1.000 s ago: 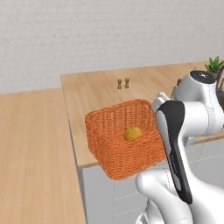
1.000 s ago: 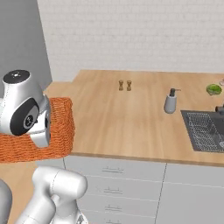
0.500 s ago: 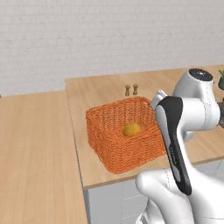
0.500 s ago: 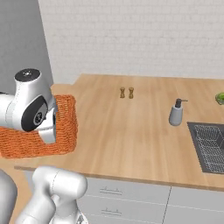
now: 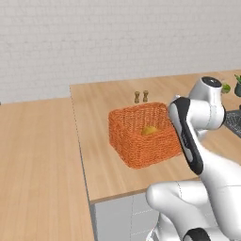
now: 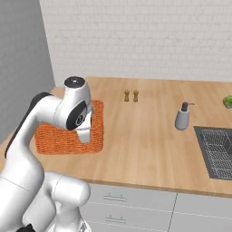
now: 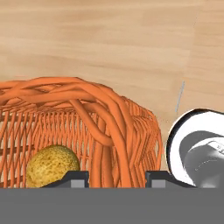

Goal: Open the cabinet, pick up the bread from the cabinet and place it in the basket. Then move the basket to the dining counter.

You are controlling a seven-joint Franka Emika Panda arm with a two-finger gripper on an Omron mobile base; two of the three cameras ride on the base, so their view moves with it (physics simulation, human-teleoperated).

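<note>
The orange woven basket [image 5: 143,140] is held just above the light wood bench [image 5: 103,164], near its front left corner, and it looks a little tilted in the left base view. The bread [image 5: 149,130], a small golden bun, lies inside the basket on its bottom, close to the wall on the arm's side.

In the hand view the tool [image 7: 117,175] sits astride the right wall of the basket [image 7: 105,131]: one dark fingertip [image 7: 76,178] is inside, just beside the bread [image 7: 51,165], and the other is outside the wall. The woven rim is between the two tips, so the tool is clamped on the basket wall.

In the right base view the white arm bends over the basket [image 6: 63,138] and hides a part of it. Behind the basket two small wooden shakers [image 5: 141,96] stand side by side. Farther right on the bench there is a grey soap dispenser [image 6: 182,117] and a dark sink [image 6: 217,152].
</note>
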